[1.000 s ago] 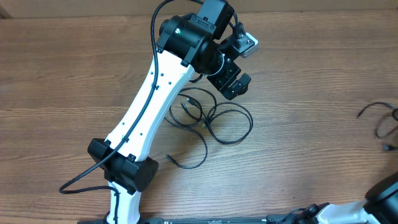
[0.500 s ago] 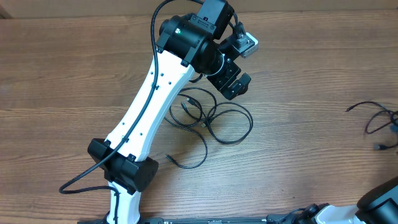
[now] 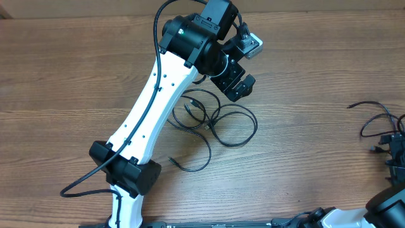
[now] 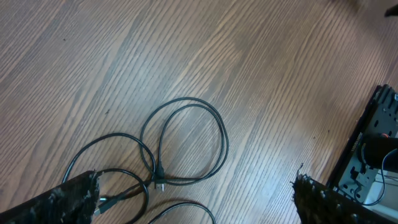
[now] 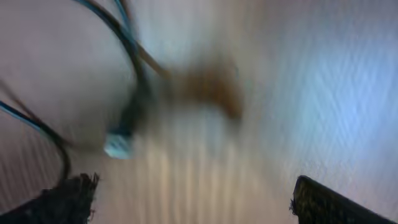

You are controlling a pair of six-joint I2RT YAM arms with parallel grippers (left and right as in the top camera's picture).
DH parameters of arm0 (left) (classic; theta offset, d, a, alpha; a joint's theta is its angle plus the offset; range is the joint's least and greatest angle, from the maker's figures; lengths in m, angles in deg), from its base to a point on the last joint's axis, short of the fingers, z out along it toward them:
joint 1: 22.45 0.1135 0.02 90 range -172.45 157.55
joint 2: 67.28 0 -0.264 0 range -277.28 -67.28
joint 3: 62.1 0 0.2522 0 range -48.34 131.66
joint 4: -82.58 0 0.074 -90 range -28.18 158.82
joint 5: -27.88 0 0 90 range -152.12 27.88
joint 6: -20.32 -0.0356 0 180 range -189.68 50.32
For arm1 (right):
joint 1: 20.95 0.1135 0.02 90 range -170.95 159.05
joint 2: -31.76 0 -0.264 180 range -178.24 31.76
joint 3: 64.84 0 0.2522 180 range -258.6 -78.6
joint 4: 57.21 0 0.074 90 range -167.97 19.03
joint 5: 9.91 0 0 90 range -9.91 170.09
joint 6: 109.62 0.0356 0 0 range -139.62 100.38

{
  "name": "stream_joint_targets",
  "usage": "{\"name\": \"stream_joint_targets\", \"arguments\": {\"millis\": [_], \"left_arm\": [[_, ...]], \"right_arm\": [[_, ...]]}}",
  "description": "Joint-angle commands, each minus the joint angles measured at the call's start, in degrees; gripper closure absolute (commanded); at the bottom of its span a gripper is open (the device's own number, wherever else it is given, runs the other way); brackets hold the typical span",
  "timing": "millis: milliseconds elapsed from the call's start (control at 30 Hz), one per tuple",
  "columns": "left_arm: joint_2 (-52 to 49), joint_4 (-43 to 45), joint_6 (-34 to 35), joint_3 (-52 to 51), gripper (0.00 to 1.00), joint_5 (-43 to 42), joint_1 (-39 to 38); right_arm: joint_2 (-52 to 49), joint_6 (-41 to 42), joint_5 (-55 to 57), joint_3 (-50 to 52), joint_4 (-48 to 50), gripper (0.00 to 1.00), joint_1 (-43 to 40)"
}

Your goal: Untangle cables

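Note:
A bundle of thin black cables (image 3: 215, 120) lies looped in the middle of the table, just below my left gripper (image 3: 239, 90). In the left wrist view the loops (image 4: 186, 143) and a small plug (image 4: 160, 183) lie between the wide-open fingers of that gripper (image 4: 196, 205), which hold nothing. A separate black cable (image 3: 373, 120) lies at the table's right edge. My right gripper (image 3: 396, 151) hovers over its near end. The right wrist view is blurred; a cable with a pale plug (image 5: 121, 142) shows above the open, empty fingers (image 5: 193, 199).
The white left arm (image 3: 152, 107) stretches from the front edge across the table's middle. A black frame with wiring (image 4: 373, 155) shows at the right of the left wrist view. Bare wood lies between the two cable groups.
The cable at the right edge has shifted left and further into view. My right gripper has come into view beside it. The left arm and the middle bundle have not moved.

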Motion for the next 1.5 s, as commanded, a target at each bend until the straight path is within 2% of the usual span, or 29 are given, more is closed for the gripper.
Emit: {"name": "stream_joint_targets", "arguments": {"millis": [0,233,467,567,667,833,933,1067,1167,1333,1367,1467], "left_arm": [[0.50,0.22,0.42,0.83,0.00,0.35,-0.37],[0.50,0.24,0.42,0.83,0.00,0.35,-0.37],[0.50,0.24,0.42,0.83,0.00,0.35,-0.37],[0.50,0.24,0.42,0.83,0.00,0.35,-0.37],[0.50,0.24,0.42,0.83,0.00,0.35,-0.37],[0.50,0.24,0.42,0.83,0.00,0.35,-0.37],[0.50,0.24,0.42,0.83,0.00,0.35,-0.37],[0.50,0.24,0.42,0.83,0.00,0.35,-0.37],[0.50,0.24,0.42,0.83,0.00,0.35,-0.37],[0.50,0.24,0.42,0.83,0.00,0.35,-0.37],[0.50,0.24,0.42,0.83,0.00,0.35,-0.37],[0.50,0.24,0.42,0.83,0.00,0.35,-0.37]], "right_arm": [[-0.50,1.20,-1.16,-0.66,-4.72,0.00,0.24],[1.33,1.25,-3.39,-1.29,-7.06,0.00,1.46],[14.53,1.27,-3.96,-7.39,-10.21,0.00,1.46],[19.85,1.25,-4.15,-8.04,-7.43,0.00,1.46],[23.21,1.27,-9.01,-8.00,-5.55,0.00,1.46],[21.88,1.25,-12.46,-7.39,-8.83,0.00,1.46],[20.76,1.25,-12.24,-7.39,-11.69,0.05,1.46],[18.93,3.93,-7.61,-7.37,-9.70,0.07,1.46],[15.82,8.55,-1.29,-7.37,-7.56,0.20,1.44],[8.52,9.16,-1.92,-7.37,-5.53,0.31,1.46],[7.37,9.16,-1.95,-7.39,-4.15,0.37,1.44],[5.66,9.18,-1.95,-7.39,0.79,0.79,1.44]]}}
